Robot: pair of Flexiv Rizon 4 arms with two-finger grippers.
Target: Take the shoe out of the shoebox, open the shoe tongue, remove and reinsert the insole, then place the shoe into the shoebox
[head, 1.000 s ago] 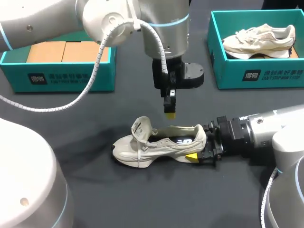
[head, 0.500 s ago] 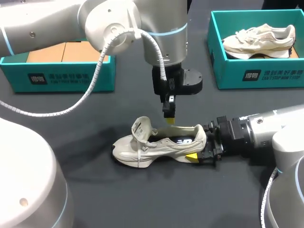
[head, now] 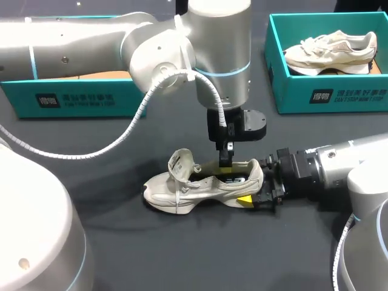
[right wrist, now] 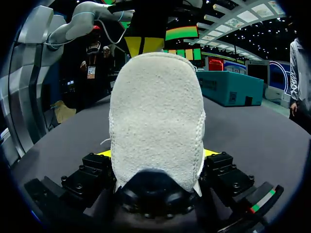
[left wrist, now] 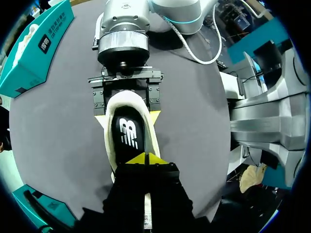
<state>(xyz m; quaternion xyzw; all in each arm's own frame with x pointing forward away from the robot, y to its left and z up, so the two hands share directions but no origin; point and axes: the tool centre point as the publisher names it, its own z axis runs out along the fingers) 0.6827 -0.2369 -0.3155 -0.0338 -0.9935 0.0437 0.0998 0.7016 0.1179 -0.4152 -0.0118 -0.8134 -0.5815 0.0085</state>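
Your left claw point(left wrist: 146, 158), tips together, sits just over the insole point(left wrist: 127, 133) inside the shoe point(head: 200, 185) on the desk point(head: 151, 248), the shoe's long axis running ahead of it to the heel point(right wrist: 155, 121), where your right claw point(right wrist: 156, 154) is clamped.

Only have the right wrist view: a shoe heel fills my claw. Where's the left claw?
Observer: Head view: left claw sits inside the shoe opening, between the raised tongue and the heel.
Operator: Open or shut?
Observer: Left wrist view: its yellow tips meet, shut, over the black insole. Can't tell if they pinch it.
Operator: Anything else on the table?
Observer: Head view: a second shoe lies in the right teal shoebox.
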